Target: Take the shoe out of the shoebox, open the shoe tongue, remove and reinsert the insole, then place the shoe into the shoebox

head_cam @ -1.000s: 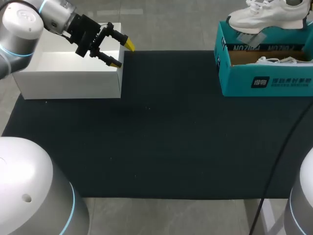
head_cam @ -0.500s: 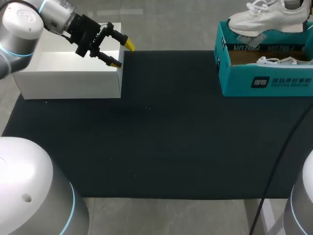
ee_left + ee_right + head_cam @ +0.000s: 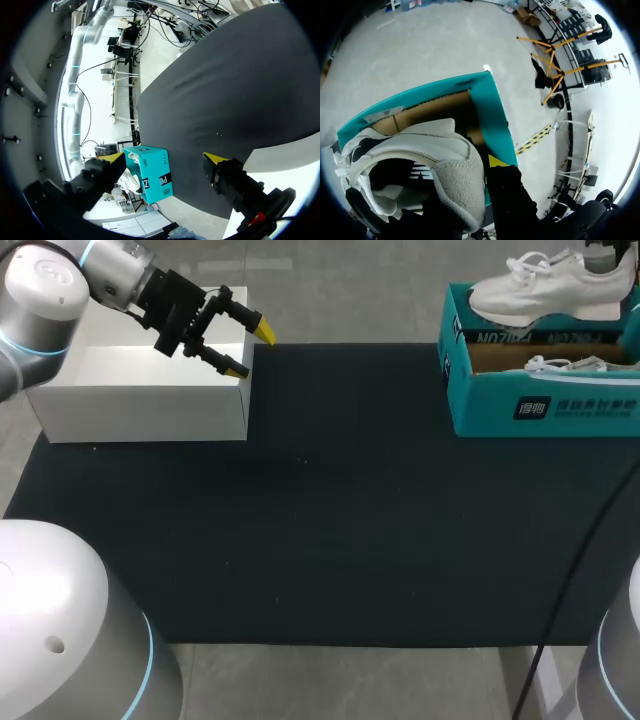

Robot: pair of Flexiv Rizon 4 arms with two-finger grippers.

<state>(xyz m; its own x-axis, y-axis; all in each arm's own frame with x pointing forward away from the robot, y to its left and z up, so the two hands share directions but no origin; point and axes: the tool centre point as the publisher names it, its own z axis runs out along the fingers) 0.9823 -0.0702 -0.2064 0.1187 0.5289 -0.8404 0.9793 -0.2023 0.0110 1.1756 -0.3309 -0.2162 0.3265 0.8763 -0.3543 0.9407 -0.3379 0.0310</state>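
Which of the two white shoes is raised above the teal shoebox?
The upper shoe, held at its heel by the right gripper; the other shoe lies inside the shoebox.

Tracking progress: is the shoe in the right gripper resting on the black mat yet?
No, the held white shoe is over the teal shoebox, off the black mat.

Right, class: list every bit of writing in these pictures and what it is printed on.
Shoebox front: white logo and characters, too small to read.
Shoebox inner flap: light letters, partly hidden by the shoe, unreadable.
Shoebox end, left wrist view: white-on-black label, too blurred.
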